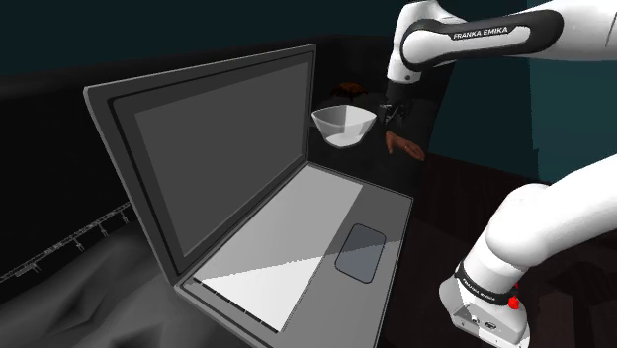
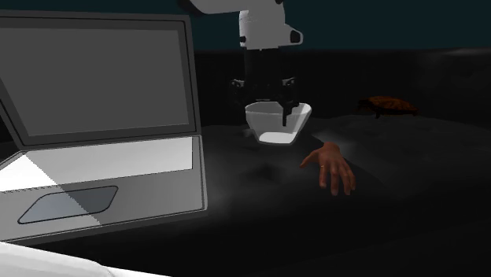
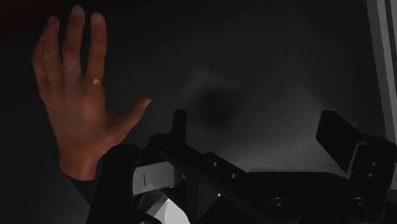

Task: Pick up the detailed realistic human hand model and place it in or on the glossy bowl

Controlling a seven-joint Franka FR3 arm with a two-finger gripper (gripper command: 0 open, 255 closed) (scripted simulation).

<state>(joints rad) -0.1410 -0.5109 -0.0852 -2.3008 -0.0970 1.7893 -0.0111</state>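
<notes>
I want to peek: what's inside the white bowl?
The bowl looks empty inside. In the second exterior view the claw covers part of it. The hand model lies outside, beside it.

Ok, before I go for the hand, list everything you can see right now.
Laptop: one, grey, open, on the dark surface.
Bowl: one, glossy white, beside the laptop's screen.
Hand model: one, flesh-toned, ring on one finger, lying on the dark surface apart from the bowl, to its right in the second exterior view.
Insect-like object: one, brown-orange, beyond the hand model; too dim to name further.
Arm: one, white with dark joints, reaching over towards the bowl.
Gripper: one, black, fingers apart and empty, beside the hand model.
</notes>
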